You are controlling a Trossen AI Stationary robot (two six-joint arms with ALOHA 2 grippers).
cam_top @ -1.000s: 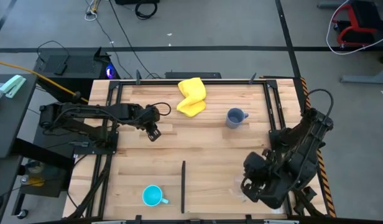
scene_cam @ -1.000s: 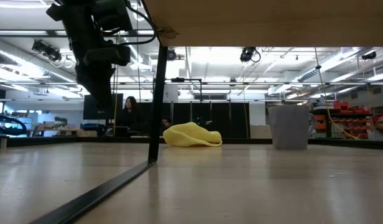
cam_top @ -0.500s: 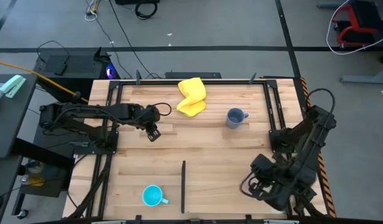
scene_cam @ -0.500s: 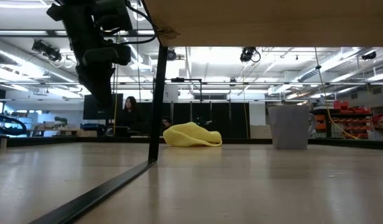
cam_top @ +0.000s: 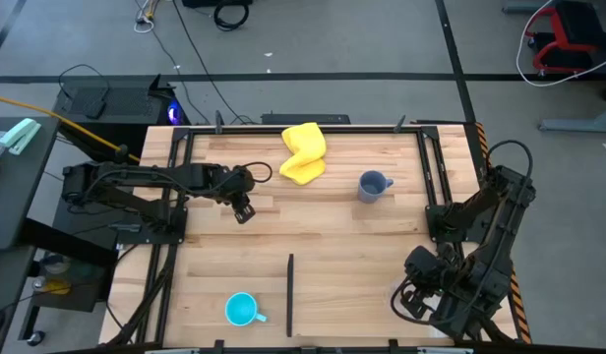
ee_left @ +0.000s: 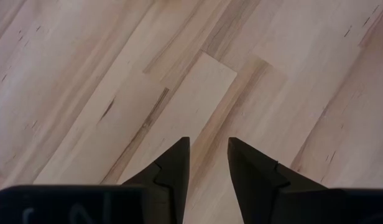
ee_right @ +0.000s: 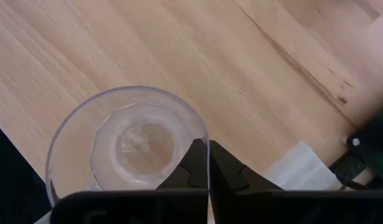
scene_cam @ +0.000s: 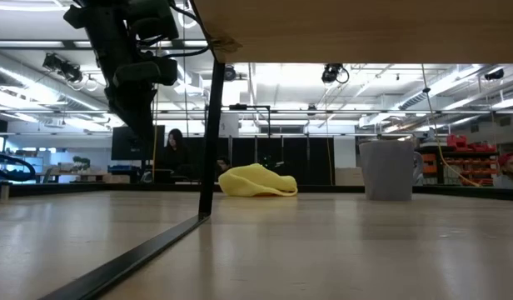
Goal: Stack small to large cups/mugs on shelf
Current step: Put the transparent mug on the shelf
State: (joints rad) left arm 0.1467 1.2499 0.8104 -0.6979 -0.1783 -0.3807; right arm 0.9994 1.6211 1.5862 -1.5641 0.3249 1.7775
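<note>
high view: right gripper [cam_top: 413,298] well above the near right corner of the table [cam_top: 333,236], pinching the clear cup [cam_top: 399,295], about to let go of it. left gripper [cam_top: 242,209] hovering over bare wood at mid left, holding nothing. grey-blue mug [cam_top: 372,185] upright at far right, cyan mug [cam_top: 242,310] near the front edge, well apart; yellow cloth [cam_top: 303,152] at the back.

low view: grey-blue mug [scene_cam: 387,169] standing upright, cloth [scene_cam: 255,181] beside it farther off; shelf board [scene_cam: 348,29] overhead.

left wrist view: fingers [ee_left: 176,168] parted, nothing between.

right wrist view: fingers [ee_right: 194,165] clenched on the cup's [ee_right: 126,140] thin rim, one inside, one outside.

no readable writing anywhere.
</note>
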